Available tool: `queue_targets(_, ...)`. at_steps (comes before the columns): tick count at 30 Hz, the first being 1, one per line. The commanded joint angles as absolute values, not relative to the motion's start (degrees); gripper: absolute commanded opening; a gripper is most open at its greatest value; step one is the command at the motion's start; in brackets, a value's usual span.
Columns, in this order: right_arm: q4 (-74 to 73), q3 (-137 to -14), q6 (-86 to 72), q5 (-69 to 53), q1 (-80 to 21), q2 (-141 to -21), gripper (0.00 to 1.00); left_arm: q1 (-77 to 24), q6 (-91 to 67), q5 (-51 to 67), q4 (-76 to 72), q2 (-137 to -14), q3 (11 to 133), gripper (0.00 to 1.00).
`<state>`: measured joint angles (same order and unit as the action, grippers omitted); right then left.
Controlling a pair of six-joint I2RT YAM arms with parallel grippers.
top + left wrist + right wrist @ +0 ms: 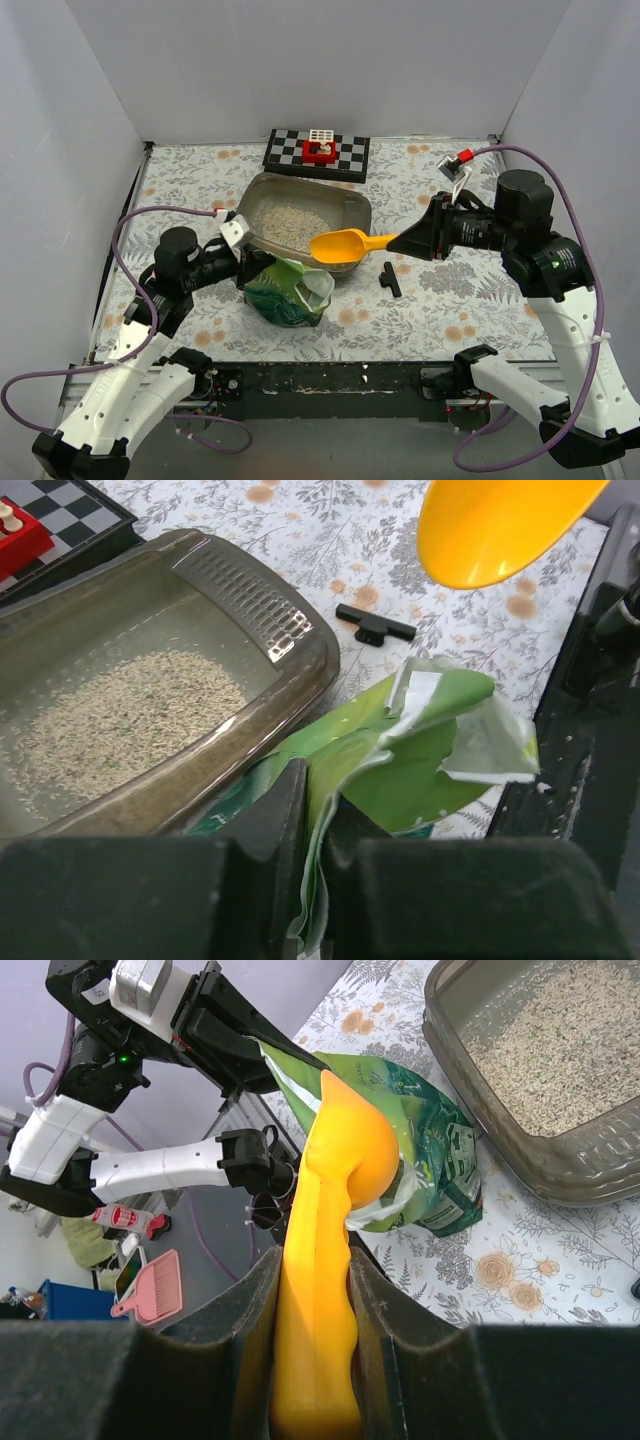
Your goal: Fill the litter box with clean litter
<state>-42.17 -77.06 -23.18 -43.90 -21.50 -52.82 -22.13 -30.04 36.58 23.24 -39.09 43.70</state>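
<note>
The grey-brown litter box (352, 208) sits mid-table with a patch of pale clean litter (290, 225) on its floor, which also shows in the left wrist view as clean litter (125, 720) in the litter box (320, 665). A crinkled green bag (290, 292) stands in front of the box. My left gripper (318, 830) is shut on the green bag's (420, 750) rim. My right gripper (315, 1305) is shut on the handle of a yellow scoop (335, 1200). Over the bag's mouth hovers the bowl of the scoop (340, 245).
A black-and-white checkered board (316, 153) with a red piece lies behind the box. A small black T-shaped part (391, 279) lies on the floral cloth right of the bag. White walls close in three sides.
</note>
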Motion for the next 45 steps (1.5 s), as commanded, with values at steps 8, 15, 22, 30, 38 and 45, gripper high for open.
queue_targets(8,-48.51,-79.19,-21.36,-43.60,-21.53,-54.23,0.01,-22.76,-34.62,33.94,23.64,-39.20,46.31,0.00)
queue_targets(15,-48.61,-76.12,-21.44,-42.46,-22.15,-54.93,0.01,-23.29,-41.91,32.60,23.29,-36.13,47.20,0.00)
queue_targets(22,-43.16,-71.63,-25.48,-38.16,-28.73,-55.54,0.01,-23.82,-47.02,32.70,22.15,-35.77,47.46,0.00)
queue_targets(30,-40.17,-69.87,-28.56,-28.58,-35.85,-60.20,0.01,-23.99,-50.70,34.18,21.19,-34.63,45.88,0.00)
queue_targets(38,-47.89,-79.35,-29.18,-15.40,-42.88,-72.58,0.01,-24.43,-53.26,30.07,20.30,-32.17,43.33,0.00)
queue_targets(45,-59.13,-94.28,-30.15,-4.84,-48.07,-83.30,0.01,-24.78,-52.21,24.44,21.53,-34.19,43.07,0.00)
